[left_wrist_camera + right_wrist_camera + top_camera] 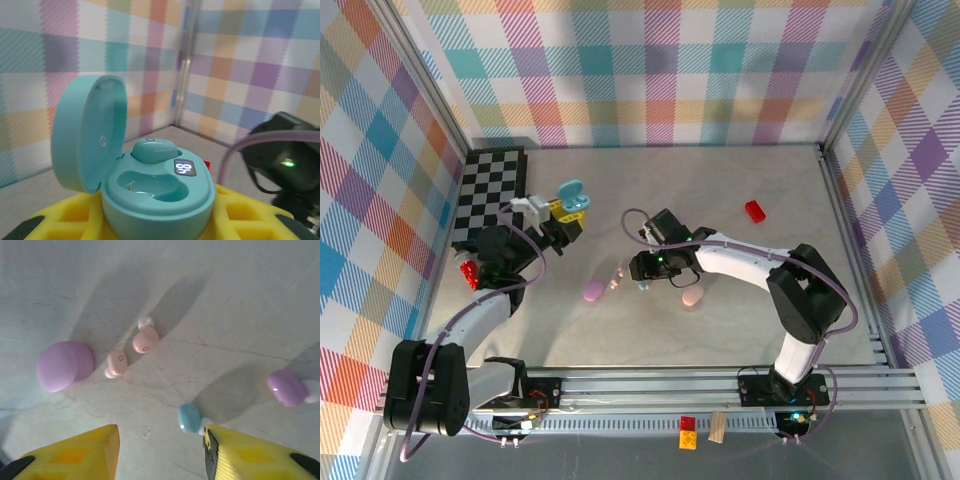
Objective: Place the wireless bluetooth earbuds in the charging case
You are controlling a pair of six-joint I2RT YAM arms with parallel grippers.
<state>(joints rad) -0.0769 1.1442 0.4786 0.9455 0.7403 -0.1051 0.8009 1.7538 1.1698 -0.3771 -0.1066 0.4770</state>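
The right tool [160, 442] has its yellow fingers [80, 450] standing apart and gripping nothing. The pale blue earbud [189, 418] lies on the tabletop [240, 300] between them, just beside one finger. This is judged to be alignment for pickup.

The left tool [563, 212] is clamped on the charging case [157, 192] with the lid raised. The seated earbud [154, 150] fills one socket, so the free socket is presented.

The pink earbuds [145, 339] and the lilac case [64, 365] lie well apart from the target, which has bare surface around it.

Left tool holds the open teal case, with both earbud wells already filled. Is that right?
No. In the left wrist view the left tool holds the open teal case, but just one well is filled: a teal earbud sits in the far well, and the near well is empty.
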